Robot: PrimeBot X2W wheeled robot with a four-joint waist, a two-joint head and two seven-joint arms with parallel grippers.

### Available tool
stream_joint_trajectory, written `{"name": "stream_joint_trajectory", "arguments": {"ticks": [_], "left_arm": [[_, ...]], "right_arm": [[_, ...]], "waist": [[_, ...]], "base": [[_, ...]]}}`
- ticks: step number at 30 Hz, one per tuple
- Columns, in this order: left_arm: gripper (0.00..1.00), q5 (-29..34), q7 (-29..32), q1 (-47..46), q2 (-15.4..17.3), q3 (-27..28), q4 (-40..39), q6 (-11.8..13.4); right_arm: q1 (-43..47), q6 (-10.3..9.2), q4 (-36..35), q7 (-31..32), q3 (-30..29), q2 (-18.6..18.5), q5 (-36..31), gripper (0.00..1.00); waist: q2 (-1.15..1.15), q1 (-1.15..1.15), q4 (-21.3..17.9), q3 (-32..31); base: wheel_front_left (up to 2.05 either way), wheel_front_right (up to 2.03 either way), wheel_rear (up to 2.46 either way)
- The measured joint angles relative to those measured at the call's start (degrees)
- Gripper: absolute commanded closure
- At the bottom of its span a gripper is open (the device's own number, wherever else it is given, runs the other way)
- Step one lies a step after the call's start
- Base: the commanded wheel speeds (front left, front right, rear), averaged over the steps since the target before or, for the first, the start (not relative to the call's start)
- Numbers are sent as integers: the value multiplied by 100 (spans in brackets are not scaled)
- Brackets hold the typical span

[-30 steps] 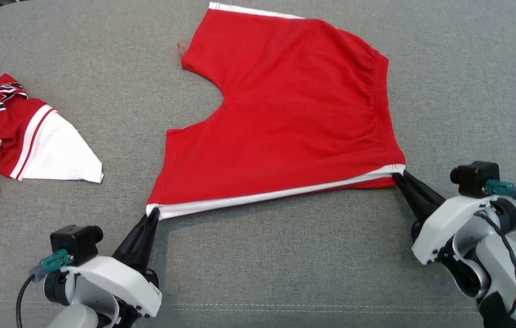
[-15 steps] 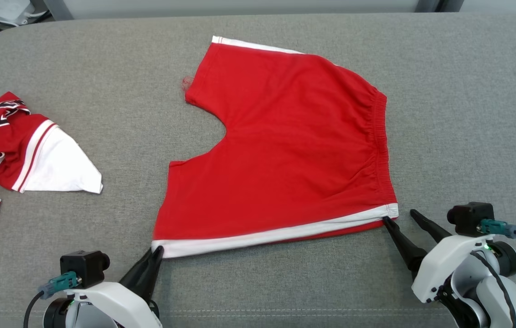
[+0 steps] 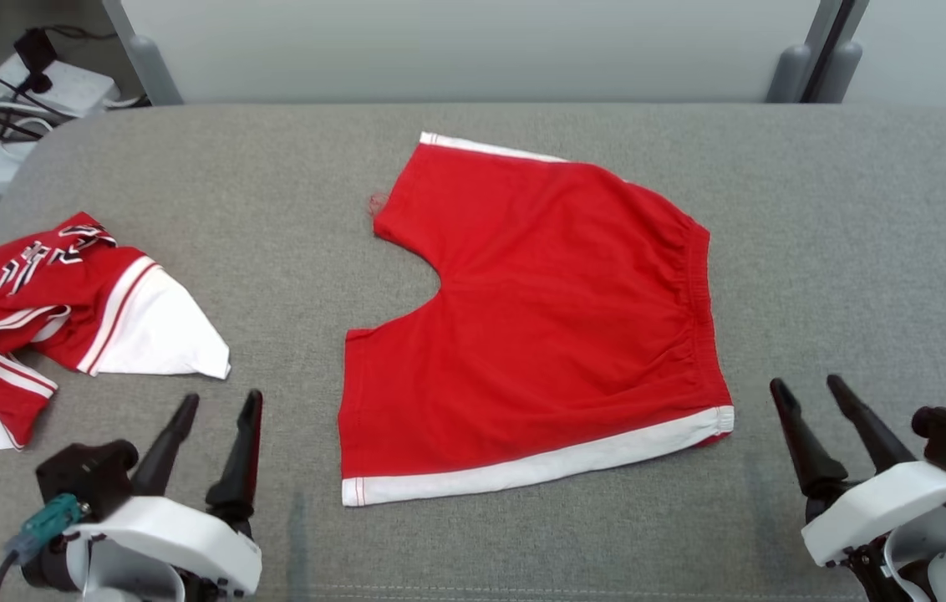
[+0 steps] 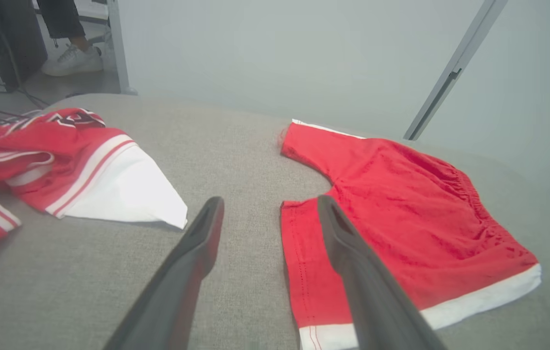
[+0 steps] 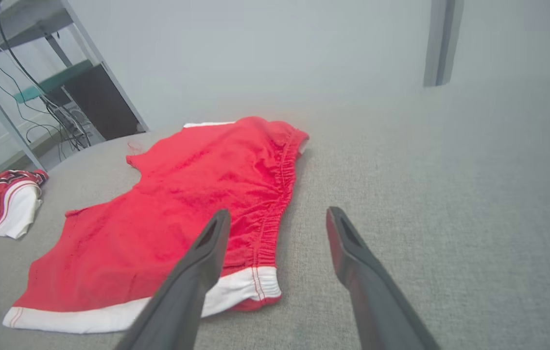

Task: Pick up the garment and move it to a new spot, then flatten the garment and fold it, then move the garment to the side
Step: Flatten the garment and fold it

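Note:
The garment (image 3: 548,326), a pair of red shorts with a white side stripe, lies flat on the grey padded table (image 3: 473,543), waistband to the right (image 4: 401,214) (image 5: 182,204). My left gripper (image 3: 218,403) (image 4: 270,204) stands open, off the shorts' near-left corner, holding nothing. My right gripper (image 3: 809,386) (image 5: 277,215) is open too, just right of the near-right corner with the waistband end, apart from the cloth.
A crumpled red and white jersey (image 3: 63,309) (image 4: 61,160) (image 5: 3,204) lies at the table's left. Cables and a power strip (image 3: 5,92) sit beyond the far-left corner. A person's foot (image 4: 71,58) stands on the floor behind. Metal posts (image 3: 807,58) rise behind the table.
Both grippers let go of the shorts' near corners, opened wide and rose outward, away from the shorts. The shorts now lie free on the table. The camera tilted up, shifting the whole picture down.

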Motion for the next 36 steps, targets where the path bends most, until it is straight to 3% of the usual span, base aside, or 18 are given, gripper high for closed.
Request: {"name": "stream_joint_trajectory", "arguments": {"ticks": [12, 20, 28, 36], "left_arm": [[0, 333, -797, -822, -202, 578, 499, 148], [0, 888, -900, -291, -460, 953, 864, 86], [0, 1368, -901, 732, -913, 1356, 623, -336], [0, 1980, -901, 812, -900, 1269, 654, -765]], "right_arm": [[69, 0, -634, -1027, -866, 633, -1424, 0], [320, 0, -482, -1137, -1004, 808, -1772, 0], [785, 0, -356, -1174, -1061, 932, -1870, 0], [1099, 0, -370, -1188, -1044, 1077, -2047, 0]], "waist": [[0, 0, -50, -498], [0, 0, -98, -619], [0, 0, -36, -773], [0, 0, 70, -862]], "base": [[0, 0, 0], [0, 0, 0], [0, 0, 0], [0, 0, 0]]}}
